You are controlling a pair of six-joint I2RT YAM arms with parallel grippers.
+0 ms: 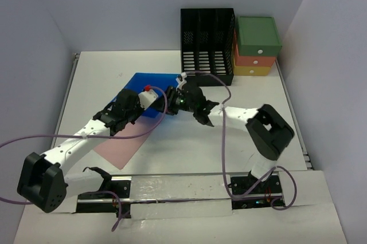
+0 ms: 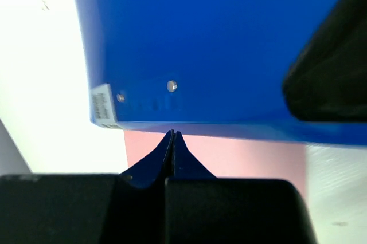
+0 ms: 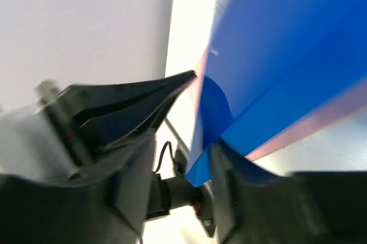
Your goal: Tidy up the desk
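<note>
A blue folder (image 1: 146,79) is up off the white desk (image 1: 241,141), partly over a pink sheet (image 1: 123,141). My left gripper (image 1: 152,98) is shut and empty. In the left wrist view its tips (image 2: 172,135) meet the near edge of the blue folder (image 2: 218,43), above the pink sheet (image 2: 241,155). My right gripper (image 1: 174,99) is open at the folder's right side. In the right wrist view (image 3: 203,112) a corner of the blue folder (image 3: 287,55) sits between its fingers, against the lower one (image 3: 241,187).
A black slotted file rack (image 1: 207,46) stands at the back of the desk. A green, orange and yellow drawer unit (image 1: 258,46) stands to its right. A metal rail (image 1: 71,78) runs along the desk's left edge. Grey walls close in on three sides.
</note>
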